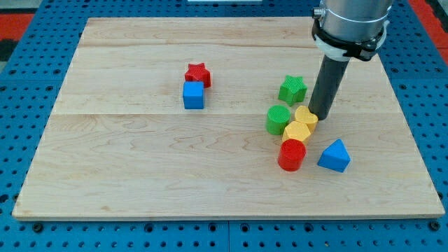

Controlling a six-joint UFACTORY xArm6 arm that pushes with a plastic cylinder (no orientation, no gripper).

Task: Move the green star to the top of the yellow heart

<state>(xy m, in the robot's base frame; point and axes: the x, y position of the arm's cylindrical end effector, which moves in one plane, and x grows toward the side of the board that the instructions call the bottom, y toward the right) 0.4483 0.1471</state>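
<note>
While the red cylinder (292,155) & blue triangle (334,155) sit nearest on the bench (140,161), the yellow heart (306,117) touches my tip (323,114); green star (292,89) lies just up-left of it. No fingers on this rig.

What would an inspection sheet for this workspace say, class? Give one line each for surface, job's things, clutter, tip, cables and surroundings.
Surface: wooden board, flat, pale.
Job's things: green star toward the view's top from the yellow heart, apart from it.
Clutter: green cylinder, yellow hexagon, red cylinder, blue triangle, red star, blue cube.
Tip: my tip beside the yellow heart, at the view's right of the green star.
Cables: nothing seen.
Surroundings: blue pegboard around the board.
</note>
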